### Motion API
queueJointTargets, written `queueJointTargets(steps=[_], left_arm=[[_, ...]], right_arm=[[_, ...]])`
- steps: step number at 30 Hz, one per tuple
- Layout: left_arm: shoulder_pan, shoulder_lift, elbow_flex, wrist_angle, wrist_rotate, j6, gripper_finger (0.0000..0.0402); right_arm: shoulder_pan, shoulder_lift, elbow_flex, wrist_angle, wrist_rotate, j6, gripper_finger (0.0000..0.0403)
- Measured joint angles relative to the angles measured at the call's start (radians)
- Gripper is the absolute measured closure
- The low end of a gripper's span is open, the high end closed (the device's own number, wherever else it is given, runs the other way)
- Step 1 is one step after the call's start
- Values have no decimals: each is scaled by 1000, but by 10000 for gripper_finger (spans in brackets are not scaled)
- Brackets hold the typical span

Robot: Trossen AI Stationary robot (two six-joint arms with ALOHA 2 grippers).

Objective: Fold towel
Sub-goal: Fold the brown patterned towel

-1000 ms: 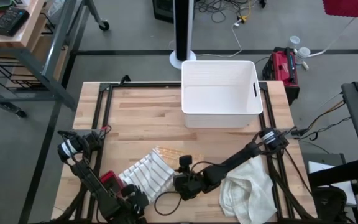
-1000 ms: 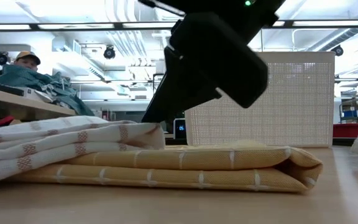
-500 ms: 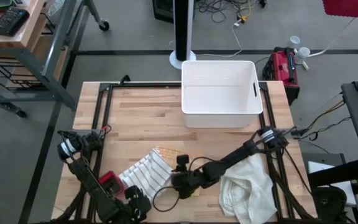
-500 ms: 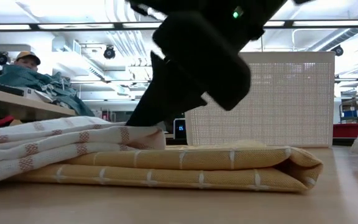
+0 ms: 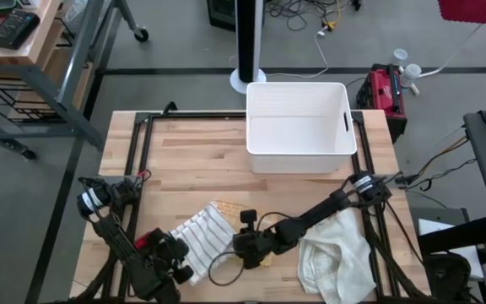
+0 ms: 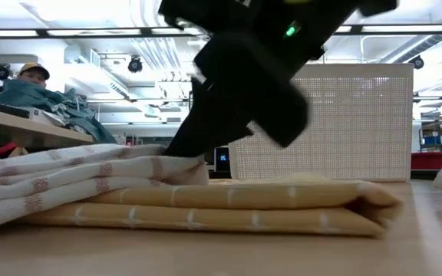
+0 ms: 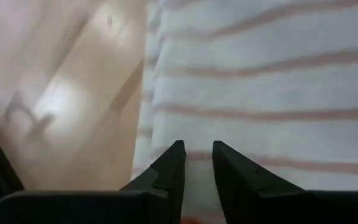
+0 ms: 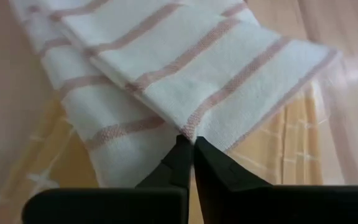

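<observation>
The white striped towel (image 5: 199, 236) lies folded near the front edge of the wooden table (image 5: 192, 160), and it rests partly on a yellow towel (image 6: 229, 207) that is folded flat under it. The right gripper (image 8: 192, 148) is at one corner of the white striped towel, and its fingers are clenched on this corner. The left gripper (image 7: 196, 163) is at the opposite edge of the same towel; its fingers have a narrow gap with cloth showing there, but I cannot tell if they grasp it. Another white cloth (image 5: 336, 253) lies crumpled beside the right arm. A white bin (image 5: 300, 127) stands at the far side of the table.
</observation>
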Motion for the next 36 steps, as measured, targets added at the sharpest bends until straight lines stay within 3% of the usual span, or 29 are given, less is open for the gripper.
queueJointTargets(steps=[5,13,23,27,36], left_arm=[[-3,0,-83,113,31,-68,328],[-4,-13,-102,106,85,-175,348],[-3,-14,-110,103,129,-214,377],[-9,-14,-89,105,109,-203,380],[-44,-14,-33,85,-106,-217,380]], right_arm=[[35,-17,0,-33,43,-2,400],[97,-16,0,-95,161,-64,402],[111,-16,0,-117,165,-7,398],[112,-16,0,-120,165,30,367],[114,-19,0,-183,128,169,251]])
